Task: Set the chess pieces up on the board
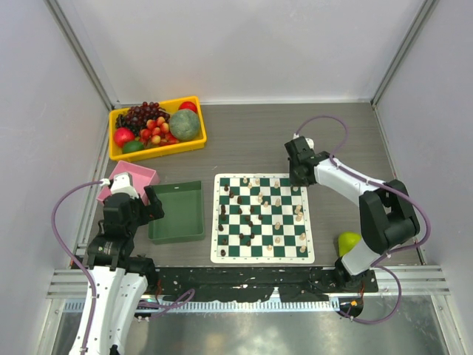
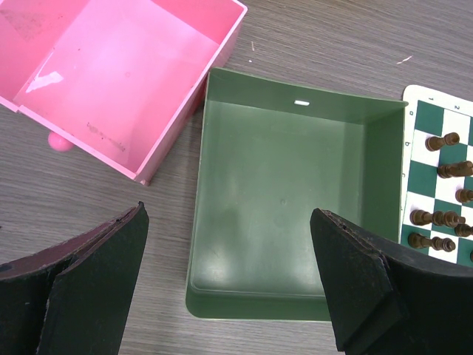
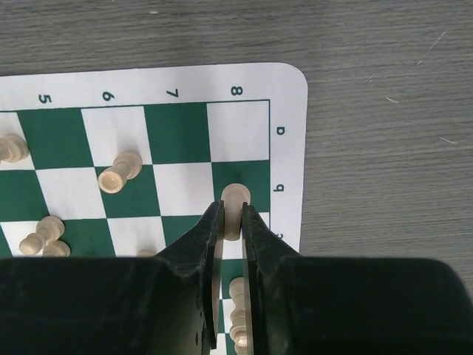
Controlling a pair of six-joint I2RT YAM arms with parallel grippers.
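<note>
The green-and-white board [image 1: 262, 218] lies mid-table, with dark pieces [image 1: 231, 211] mostly on its left half and cream pieces [image 1: 288, 214] on its right. My right gripper [image 3: 232, 208] is at the board's far right corner, shut on a cream piece [image 3: 235, 198] that stands over the green square in row b, column 8. Other cream pieces [image 3: 118, 173] lie or stand to its left. My left gripper [image 2: 229, 274] is open and empty above the left edge of the green tray [image 2: 288, 185]. Dark pieces [image 2: 442, 142] show at the board's edge in the left wrist view.
An empty pink box [image 1: 130, 180] sits left of the green tray [image 1: 177, 211]. A yellow bin [image 1: 118, 153] of fruit stands at the back left. A green pear [image 1: 349, 241] lies right of the board near the right arm's base.
</note>
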